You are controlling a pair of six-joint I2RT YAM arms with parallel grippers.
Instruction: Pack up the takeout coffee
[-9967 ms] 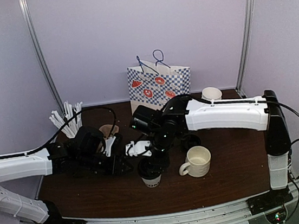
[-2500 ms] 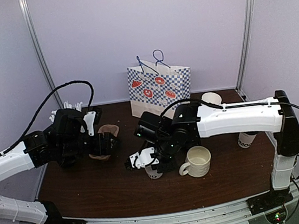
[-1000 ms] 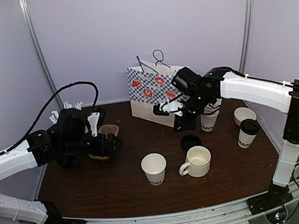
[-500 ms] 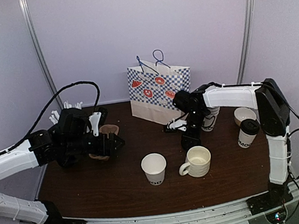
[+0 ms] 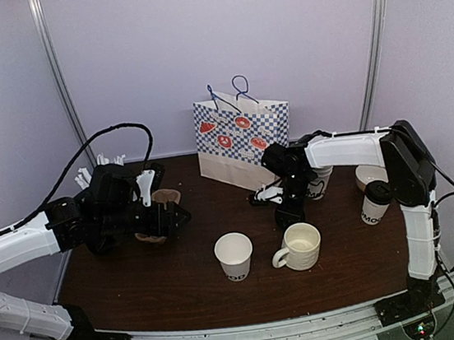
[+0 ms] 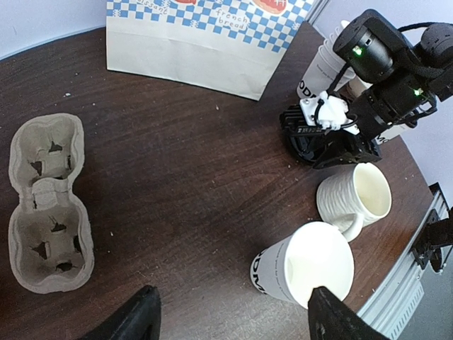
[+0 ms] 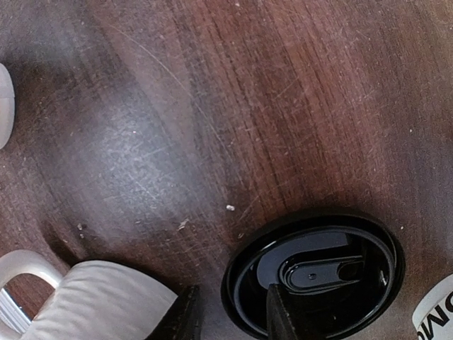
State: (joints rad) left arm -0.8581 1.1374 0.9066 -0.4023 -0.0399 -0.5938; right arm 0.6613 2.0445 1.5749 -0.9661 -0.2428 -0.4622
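A takeout coffee cup with a black lid point(image 5: 374, 202) stands at the right of the table. Without a lid, a white paper cup with black lettering point(image 5: 234, 256) point(image 6: 306, 266) stands front centre. A loose black lid point(image 7: 313, 275) lies flat on the table. My right gripper point(image 5: 288, 210) point(image 7: 232, 316) points down at it, open, one fingertip point(image 7: 280, 313) over the lid and the other outside its rim. Far to the left my left gripper point(image 5: 169, 218) point(image 6: 233, 320) hovers open and empty above the table, beside the cardboard cup carrier point(image 6: 48, 205).
A white ceramic mug point(image 5: 301, 245) point(image 6: 354, 199) sits just in front of the lid. The checked paper bag point(image 5: 244, 136) stands at the back. Lidless white cups point(image 5: 320, 180) point(image 5: 370, 175) stand right of the bag. White straws point(image 5: 108, 161) lean at the back left.
My right gripper came down from beside the bag onto the loose black lid and its jaws narrowed. The left arm has risen and moved a little sideways.
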